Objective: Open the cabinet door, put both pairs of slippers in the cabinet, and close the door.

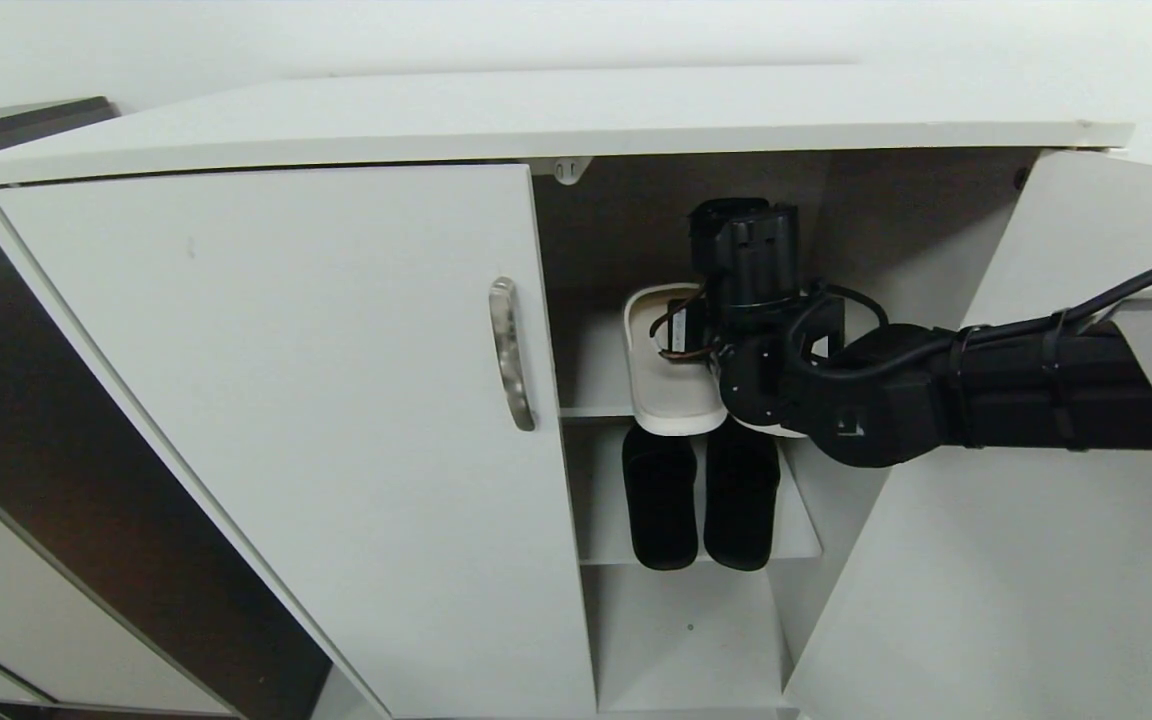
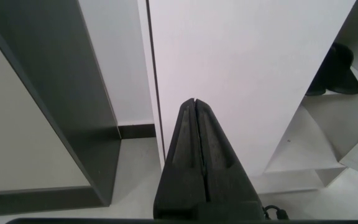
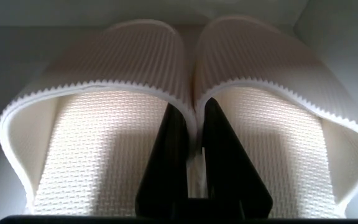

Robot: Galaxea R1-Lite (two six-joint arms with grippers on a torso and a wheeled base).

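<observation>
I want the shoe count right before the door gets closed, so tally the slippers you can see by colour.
White ribbed slippers: 2
Black smooth slippers: 2
Total: 4

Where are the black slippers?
The black slippers lie side by side on the open cabinet's lower shelf, right under the white slippers that the right gripper holds.
</observation>
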